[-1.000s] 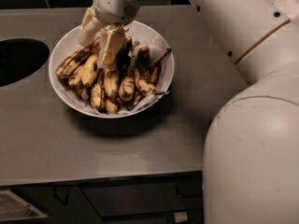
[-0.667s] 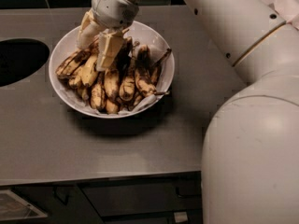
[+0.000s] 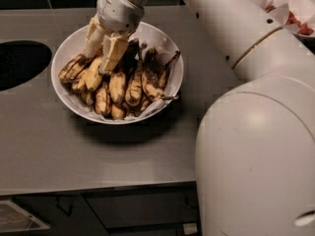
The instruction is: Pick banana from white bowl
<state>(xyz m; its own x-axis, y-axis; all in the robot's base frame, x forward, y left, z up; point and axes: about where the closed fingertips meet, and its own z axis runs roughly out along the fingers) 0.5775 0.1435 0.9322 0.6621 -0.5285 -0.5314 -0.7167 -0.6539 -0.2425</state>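
In the camera view, the white bowl [image 3: 66,50] sits on a grey counter [image 3: 59,151], upper left of centre, heaped with overripe bananas on a white paper lining [image 3: 165,45]. The banana [image 3: 93,75], the yellowest of the heap, lies in the left half of the bowl. Its long axis runs steeply up the frame, with the upper end leaning a little right and the lower end pointing down-left toward the rim.

The gripper [image 3: 98,63] is down over the bowl's upper left part, right at the banana's upper end. It is part open, but I cannot tell whether it has a grip on anything.

Darker, blotchier bananas [image 3: 147,77] crowd against the banana on both sides. The robot's white arm [image 3: 231,28] crosses the top of the frame and its bulky body [image 3: 256,166] fills the lower right. A dark round opening [image 3: 19,63] is cut into the counter at far left. A second bowl with paper and red items [image 3: 290,9] shows at the upper right corner.
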